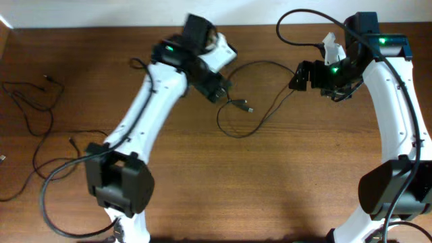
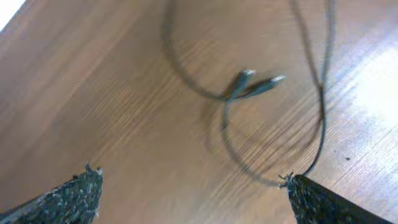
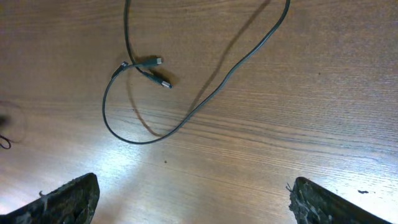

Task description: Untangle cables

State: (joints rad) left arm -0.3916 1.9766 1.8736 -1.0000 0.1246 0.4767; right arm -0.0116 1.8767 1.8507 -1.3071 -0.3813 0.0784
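Note:
One thin black cable lies loose on the wooden table between my two grippers, its two plug ends side by side near a wide loop. In the left wrist view the plug ends sit ahead of my left gripper, which is open and empty; the cable's loop runs right by the tip of the right finger. In the right wrist view the same cable curves well ahead of my right gripper, open, with only bare wood between its fingers. From above, the left gripper hangs just left of the plugs and the right gripper at the cable's right end.
More thin black cables lie spread in loose loops at the table's far left, beside the left arm's base. The right arm's base stands at the front right. A thicker arm cable arcs above the right gripper.

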